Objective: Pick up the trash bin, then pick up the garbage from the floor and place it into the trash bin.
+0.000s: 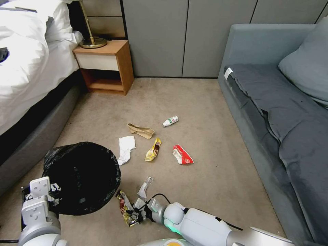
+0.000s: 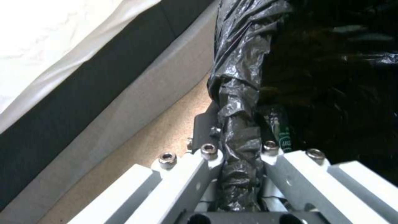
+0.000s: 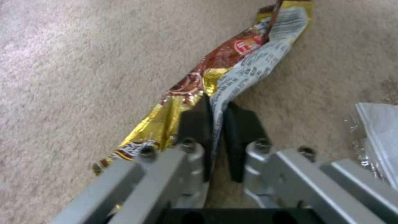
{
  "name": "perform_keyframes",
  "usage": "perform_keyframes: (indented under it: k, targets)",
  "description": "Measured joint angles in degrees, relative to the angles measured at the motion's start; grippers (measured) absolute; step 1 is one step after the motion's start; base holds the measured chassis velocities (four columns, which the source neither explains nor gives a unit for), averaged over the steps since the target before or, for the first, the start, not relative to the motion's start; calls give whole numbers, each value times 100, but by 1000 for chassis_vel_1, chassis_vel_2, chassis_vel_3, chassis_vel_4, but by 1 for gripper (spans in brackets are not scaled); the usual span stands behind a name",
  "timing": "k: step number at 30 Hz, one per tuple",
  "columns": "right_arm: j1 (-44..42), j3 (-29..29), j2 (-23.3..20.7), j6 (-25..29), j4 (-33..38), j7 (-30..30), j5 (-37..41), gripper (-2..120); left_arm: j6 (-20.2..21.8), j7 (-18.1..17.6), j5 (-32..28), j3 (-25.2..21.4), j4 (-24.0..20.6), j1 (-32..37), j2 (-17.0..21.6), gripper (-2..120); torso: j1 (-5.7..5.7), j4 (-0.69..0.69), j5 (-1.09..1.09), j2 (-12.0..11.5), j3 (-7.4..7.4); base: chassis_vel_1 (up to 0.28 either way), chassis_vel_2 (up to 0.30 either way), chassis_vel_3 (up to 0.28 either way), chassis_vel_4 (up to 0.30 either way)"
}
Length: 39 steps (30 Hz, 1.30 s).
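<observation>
The right gripper (image 3: 215,124) has its two black pads pinched on a fold of a crumpled gold, brown and silver foil snack wrapper (image 3: 232,68), low at the tan carpet (image 1: 218,164) just in front of the robot and just beside the bin. The foil looks very light, limp and slick, so a pinch on a doubled fold near its middle, as here, seems the surest hold; I judge it would sag and flutter once lifted. Its long axis lies diagonally across the jaws, its far end up and to the right in the wrist view. A clear crinkled plastic scrap (image 1: 145,187) lies just beside it. The left gripper (image 2: 238,146) is clamped on the bag-covered rim of the small round bin lined with glossy black plastic (image 1: 82,177), mouth upward, near the grey bed base (image 1: 34,143). Farther out lie a white paper scrap (image 1: 125,148), a yellow wrapper (image 1: 153,150), a red wrapper (image 1: 181,155), a crumpled brown paper bag (image 1: 140,131) and a small white bottle (image 1: 170,121).
</observation>
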Motion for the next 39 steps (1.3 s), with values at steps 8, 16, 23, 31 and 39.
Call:
perform_keyframes:
  k: [8,16,23,31,39]
  targets:
    - [-43,118,-1,144,103,93,-33,0,-5,-2,-8,11,27,11,0,1,0,0,2,0,0,0,0,0,0]
    - [-121,687,20,425,585,323,-156,0,-2,-3,-33,18,36,29,0,1,0,1,1,0,0,0,0,0,0]
    - [-99,1498,-142,463,1735,497,-196,0,16,-3,-64,45,57,30,0,1,0,0,2,0,1,0,0,0,0]
    - [-121,2383,-383,433,2818,575,-161,0,26,-5,-110,21,55,24,0,1,1,0,1,0,1,0,0,0,0]
    - [22,3110,-495,527,3355,614,-65,0,34,-7,-149,-35,33,87,0,1,1,0,1,-1,1,0,0,0,0]
